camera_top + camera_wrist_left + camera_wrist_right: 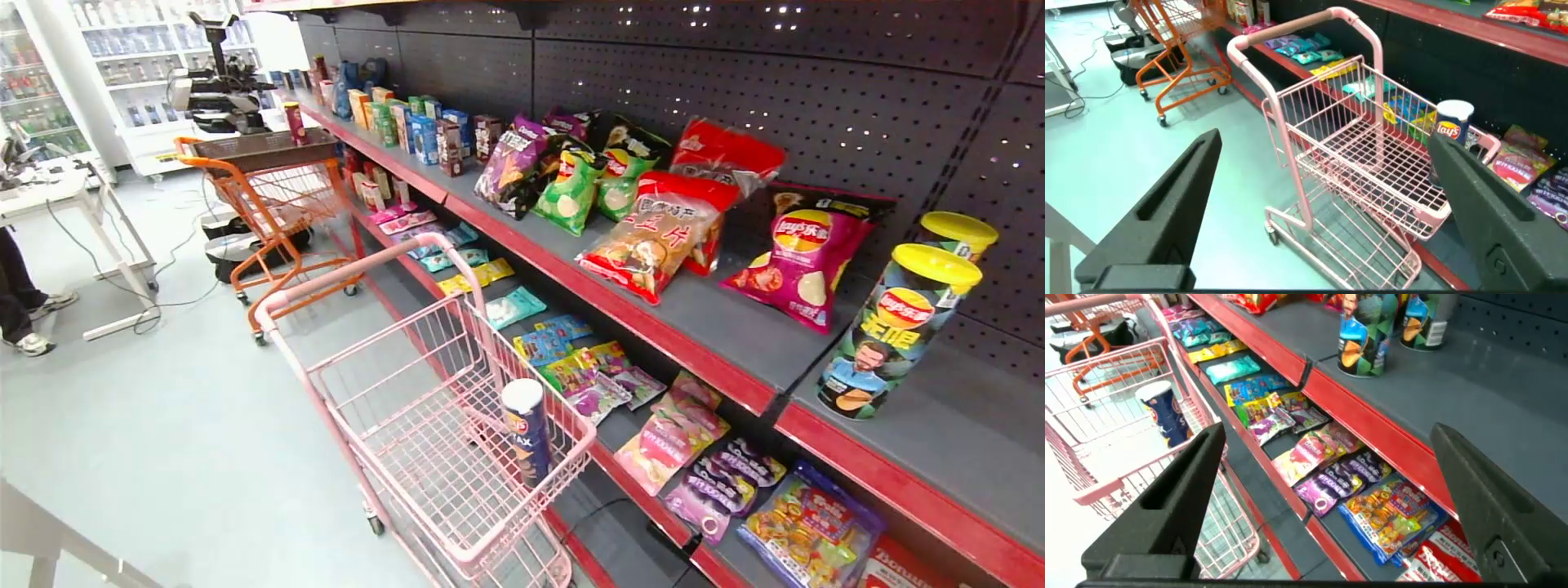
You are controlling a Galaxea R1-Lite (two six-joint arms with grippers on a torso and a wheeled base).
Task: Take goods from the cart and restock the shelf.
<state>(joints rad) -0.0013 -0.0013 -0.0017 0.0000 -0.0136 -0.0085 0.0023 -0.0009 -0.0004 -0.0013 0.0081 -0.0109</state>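
A dark blue chip can (526,433) with a white lid stands upright in the front corner of the pink cart (384,392), beside the shelf (727,322). My left gripper (1323,220) is open, facing the cart's basket from a little way back, the can (1452,126) just beyond one finger (1490,208). My right gripper (1327,506) is open, facing the lower shelf's candy bags (1331,478), with the can (1167,415) in the cart off to one side. Two yellow-lidded chip cans (894,331) stand on the upper shelf, one behind the other.
Chip bags (653,237) lie along the upper shelf, with bare grey board around the yellow-lidded cans. An orange cart (273,204) stands behind the pink one. Another robot (216,90) and a white table (57,196) are farther back. Open floor lies left of the carts.
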